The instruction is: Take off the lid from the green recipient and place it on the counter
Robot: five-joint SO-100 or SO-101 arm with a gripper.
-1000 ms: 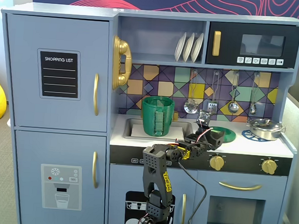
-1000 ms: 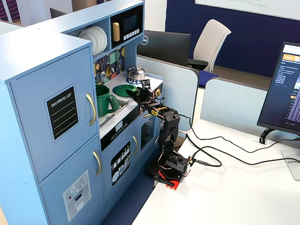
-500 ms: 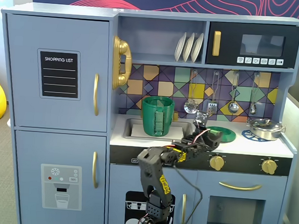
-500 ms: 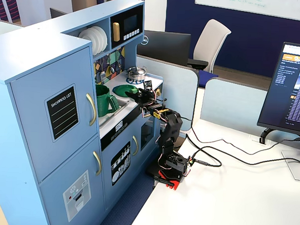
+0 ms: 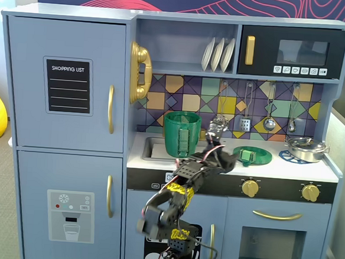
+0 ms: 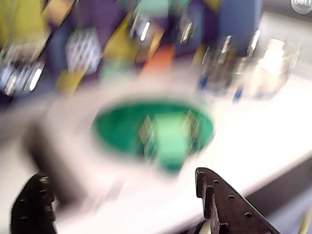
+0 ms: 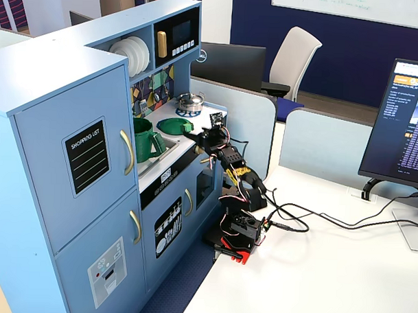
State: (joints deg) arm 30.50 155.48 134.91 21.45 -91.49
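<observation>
The green lid [image 5: 252,154] lies flat on the white counter [image 5: 312,170], right of the sink, with its small centre handle up. The green recipient [image 5: 181,133] stands uncovered in the sink, its ribbed handle facing front. My gripper [image 5: 216,129] hovers over the counter between pot and lid. In the blurred wrist view the gripper [image 6: 117,175] is open and empty, and the lid [image 6: 153,129] lies just beyond the black fingers [image 6: 219,200]. In the other fixed view the lid [image 7: 174,125] lies right of the pot [image 7: 146,140], with the gripper [image 7: 197,137] beside it.
A small steel pot [image 5: 306,149] sits on the right burner. White plates [image 5: 218,54] stand on the shelf above, utensils [image 5: 269,121] hang on the tiled back wall. The grey sink [image 5: 150,147] holds the pot. A monitor [image 7: 402,129] stands on the desk.
</observation>
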